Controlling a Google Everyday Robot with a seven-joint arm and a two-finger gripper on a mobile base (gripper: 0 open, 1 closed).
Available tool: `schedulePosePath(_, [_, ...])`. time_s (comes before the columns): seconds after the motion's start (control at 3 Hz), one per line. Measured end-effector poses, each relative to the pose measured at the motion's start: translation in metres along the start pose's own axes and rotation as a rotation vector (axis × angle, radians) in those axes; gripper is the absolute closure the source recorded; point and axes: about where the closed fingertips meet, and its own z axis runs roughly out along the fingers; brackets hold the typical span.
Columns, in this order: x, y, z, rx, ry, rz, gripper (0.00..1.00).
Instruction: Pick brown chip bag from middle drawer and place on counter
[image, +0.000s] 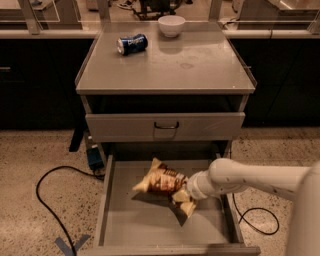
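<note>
The brown chip bag (159, 181), crinkled with a dark middle and tan ends, hangs a little above the floor of the open middle drawer (135, 220) and casts a shadow beneath it. My gripper (183, 191) reaches in from the right on a white arm and is shut on the bag's right end. The bag and wrist hide the fingers. The grey counter (200, 65) is the cabinet top above.
A dented blue soda can (132, 44) lies on its side and a white bowl (171, 25) stands at the counter's back. The shut upper drawer front (165, 126) with a dark handle overhangs the open drawer. A black cable (45, 200) and blue tape (70, 245) lie on the floor at left.
</note>
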Motion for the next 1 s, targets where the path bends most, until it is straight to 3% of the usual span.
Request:
schedulePosePath(0.33, [-0.100,-0.022,-0.080,-0.013,-0.172,-0.029,1.00])
schedulePosePath(0.67, [-0.126,-0.028,-0.100,-0.023,-0.205,-0.037,1.00])
schedulePosePath(1.0, [-0.126,-0.028,-0.099,-0.023,-0.205,-0.037,1.00])
